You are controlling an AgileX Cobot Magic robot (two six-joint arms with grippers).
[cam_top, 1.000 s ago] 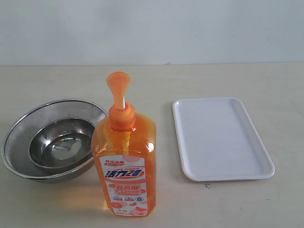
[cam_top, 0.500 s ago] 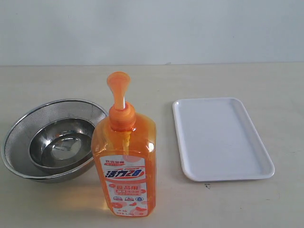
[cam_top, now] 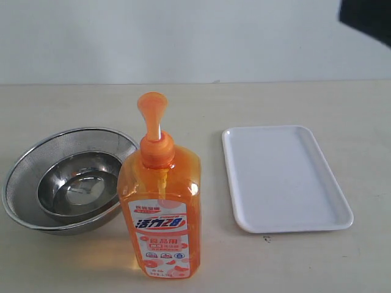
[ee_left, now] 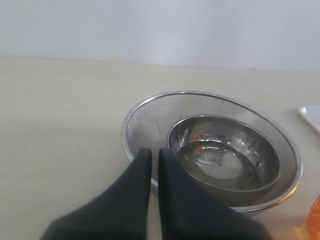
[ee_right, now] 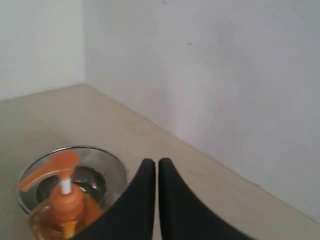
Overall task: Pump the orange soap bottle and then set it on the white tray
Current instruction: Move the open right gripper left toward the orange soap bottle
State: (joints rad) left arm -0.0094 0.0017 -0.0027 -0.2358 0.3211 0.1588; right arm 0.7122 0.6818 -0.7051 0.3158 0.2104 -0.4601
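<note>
Surroundings: on your table (cam_top: 305, 104), a mesh bowl (cam_top: 33, 162) sits at the left with a smaller steel bowl (cam_top: 76, 190) nested inside. Its rim runs just behind the orange soap bottle (cam_top: 160, 213), which stands upright at front centre, pump head (cam_top: 152, 105) up. The white tray (cam_top: 284, 177) lies flat to the bottle's right, bare table between them. A dark shape (cam_top: 369, 18) cuts the upper right corner, too cropped to identify.

Tools: your left gripper (ee_left: 154, 156) has its jaws pressed together on nothing, tips seen against the mesh bowl's rim; contact cannot be told. The bottle is only an orange sliver at that view's edge. Your right gripper (ee_right: 157, 167) is likewise closed and empty, raised, with the pump head clear of its tips.
</note>
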